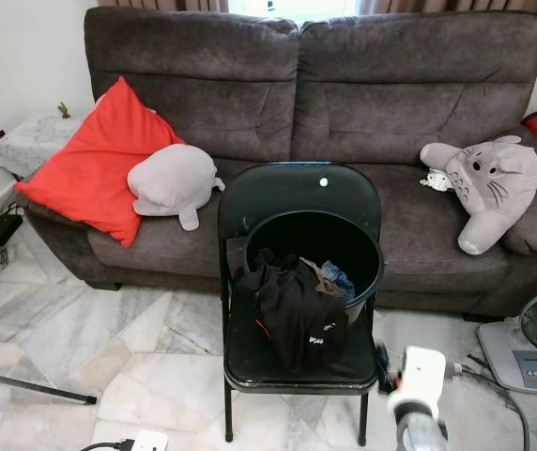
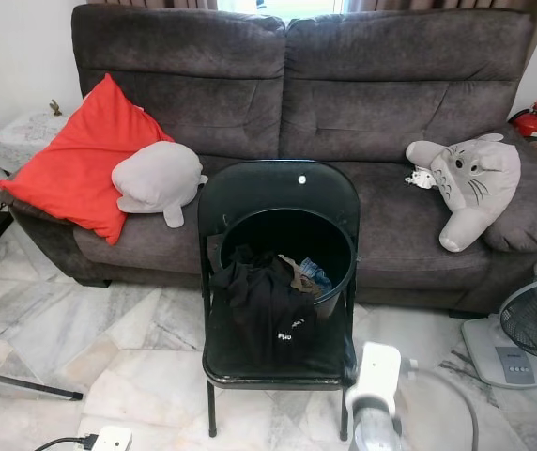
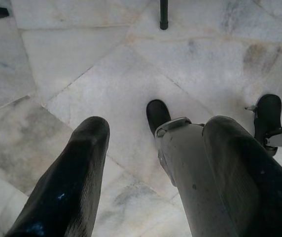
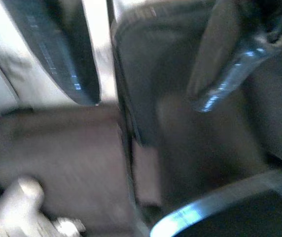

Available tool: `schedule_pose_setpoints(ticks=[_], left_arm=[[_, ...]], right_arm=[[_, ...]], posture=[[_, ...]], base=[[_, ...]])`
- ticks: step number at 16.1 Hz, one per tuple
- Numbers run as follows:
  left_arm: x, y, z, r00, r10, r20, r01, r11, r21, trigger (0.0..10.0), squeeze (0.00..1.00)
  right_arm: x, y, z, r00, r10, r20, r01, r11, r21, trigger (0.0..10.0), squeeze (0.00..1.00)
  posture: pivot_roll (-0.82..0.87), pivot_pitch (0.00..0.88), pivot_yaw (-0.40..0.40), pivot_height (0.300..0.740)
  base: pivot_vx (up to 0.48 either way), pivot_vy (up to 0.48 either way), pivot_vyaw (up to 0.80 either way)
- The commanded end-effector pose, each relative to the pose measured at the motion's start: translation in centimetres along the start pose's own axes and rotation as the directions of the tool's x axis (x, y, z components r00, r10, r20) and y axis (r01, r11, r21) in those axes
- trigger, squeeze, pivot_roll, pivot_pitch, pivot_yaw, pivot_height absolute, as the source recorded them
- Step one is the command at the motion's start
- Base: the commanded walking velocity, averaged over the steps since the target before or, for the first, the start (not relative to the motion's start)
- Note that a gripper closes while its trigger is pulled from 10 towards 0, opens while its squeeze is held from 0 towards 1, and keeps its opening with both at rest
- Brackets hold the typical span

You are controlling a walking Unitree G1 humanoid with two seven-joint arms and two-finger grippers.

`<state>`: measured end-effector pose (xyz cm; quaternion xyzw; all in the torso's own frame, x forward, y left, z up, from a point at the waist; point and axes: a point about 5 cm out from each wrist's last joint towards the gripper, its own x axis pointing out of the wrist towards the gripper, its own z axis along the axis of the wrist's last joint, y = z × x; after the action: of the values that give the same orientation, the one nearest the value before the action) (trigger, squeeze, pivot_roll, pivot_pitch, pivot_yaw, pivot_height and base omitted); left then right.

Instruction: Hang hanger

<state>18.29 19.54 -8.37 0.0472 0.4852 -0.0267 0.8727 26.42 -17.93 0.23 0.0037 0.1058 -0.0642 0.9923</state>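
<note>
Your clothes sit in the black bucket (image 1: 329,246) on the folding chair (image 1: 292,366), raised within reach; left gripper (image 3: 151,163) and right gripper (image 4: 146,64) both hang spread, holding nothing.

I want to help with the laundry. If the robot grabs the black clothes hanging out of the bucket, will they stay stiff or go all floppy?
Probably floppy: the black clothes already drape limply over the rim of the bucket. They look light, so lifting should be easy. They may snag or drag the other clothes out with them.

Head stereo pair — down toward chair (image 1: 297,282), sofa (image 1: 362,103)
</note>
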Motion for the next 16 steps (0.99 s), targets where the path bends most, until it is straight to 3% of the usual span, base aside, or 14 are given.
schedule_pose_setpoints(ticks=[1,4,5,6,10,12,16], left_arm=[[-0.1,0.1,-0.4,1.0,0.001,-0.014,-0.001,1.0,0.008,10.0,0.0],[-0.1,0.1,-0.4,1.0,0.003,-0.016,-0.003,1.0,0.009,10.0,0.0],[-0.1,0.2,-0.4,1.0,0.005,-0.018,-0.005,1.0,0.01,10.0,0.0],[-0.1,0.2,-0.4,1.0,0.005,-0.018,-0.005,1.0,0.011,10.0,0.0],[-0.1,0.4,-0.2,1.0,0.001,-0.015,-0.001,0.999,0.033,10.0,0.0],[-0.1,0.5,-0.2,1.0,0.001,-0.015,-0.001,0.999,0.041,10.0,0.0],[-0.1,0.6,-0.1,1.0,0.0,-0.017,0.001,0.998,0.06,10.0,0.0]], right_arm=[[-0.6,0.8,-0.4,0.999,0.054,-0.002,-0.054,0.999,-0.004,10.0,1.0],[-1.4,2.3,0.1,0.978,0.209,0.02,-0.207,0.977,-0.05,10.0,1.0],[-1.5,2.3,-0.3,0.972,0.236,-0.015,-0.237,0.968,-0.084,10.0,0.82],[-1.4,1.8,-0.7,0.973,0.225,-0.043,-0.228,0.969,-0.093,10.0,0.0],[0.1,-0.1,-0.6,0.962,0.226,-0.15,-0.248,0.958,-0.146,10.0,0.0],[1.3,-0.8,0.4,0.969,0.203,-0.139,-0.221,0.967,-0.124,10.0,0.0],[2.1,0.3,0.7,0.932,0.306,-0.195,-0.327,0.941,-0.089,10.0,0.0]], posture=[[-0.07,0.043,0.02,0.74],[-0.08,0.052,0.02,0.74],[-0.08,0.058,0.022,0.74],[-0.07,0.061,0.024,0.74],[-0.06,0.075,0.04,0.74],[-0.06,0.079,0.046,0.74],[-0.05,0.085,0.059,0.74]], base=[[0.0,0.0,0.0],[0.0,0.0,0.0],[0.0,0.0,0.0],[0.0,0.0,0.0],[0.0,0.0,0.0],[0.0,0.0,0.0],[0.0,0.0,0.0]])
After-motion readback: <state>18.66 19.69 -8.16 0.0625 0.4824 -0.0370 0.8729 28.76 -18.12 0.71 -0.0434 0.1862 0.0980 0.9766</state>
